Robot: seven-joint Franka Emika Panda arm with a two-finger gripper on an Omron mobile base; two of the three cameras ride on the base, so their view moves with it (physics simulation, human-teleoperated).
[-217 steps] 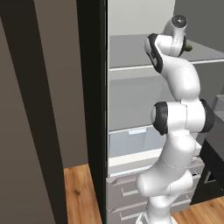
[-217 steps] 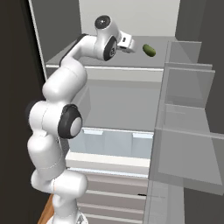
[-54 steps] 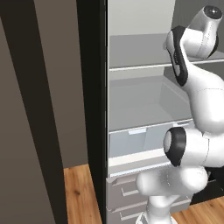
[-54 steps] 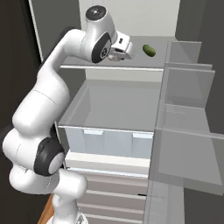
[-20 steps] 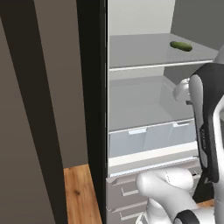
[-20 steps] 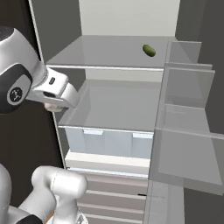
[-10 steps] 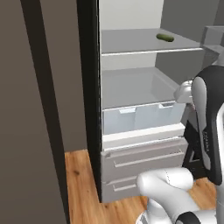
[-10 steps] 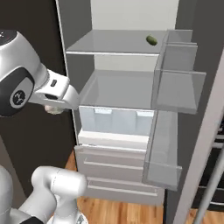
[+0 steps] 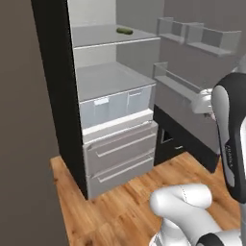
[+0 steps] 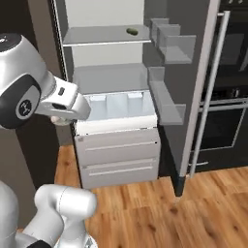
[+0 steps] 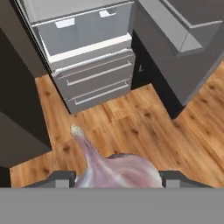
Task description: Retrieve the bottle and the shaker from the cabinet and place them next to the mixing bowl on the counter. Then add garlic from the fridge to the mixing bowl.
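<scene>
Garlic (image 11: 116, 170) bulb, pale mauve, stem pointing up-frame in the hand view, sits pinched between the two dark finger tips of the gripper (image 11: 117, 178), carried over wood floor (image 11: 144, 127). Fridge (image 10: 116, 92) stands open just ahead: door (image 10: 193, 72) swung wide, clear drawers and grey lower drawers showing, a small green item (image 10: 131, 31) lying on the top shelf. In the right base view the hand hangs low, near the fridge's left edge and outside the shelves. Black built-in oven (image 10: 230, 97) beyond the door. Judgement: garlic is out of the fridge, so the pick looks done; carrying it to the mixing bowl and dropping it in is left. Bottle and shaker placement can't be judged from here.
</scene>
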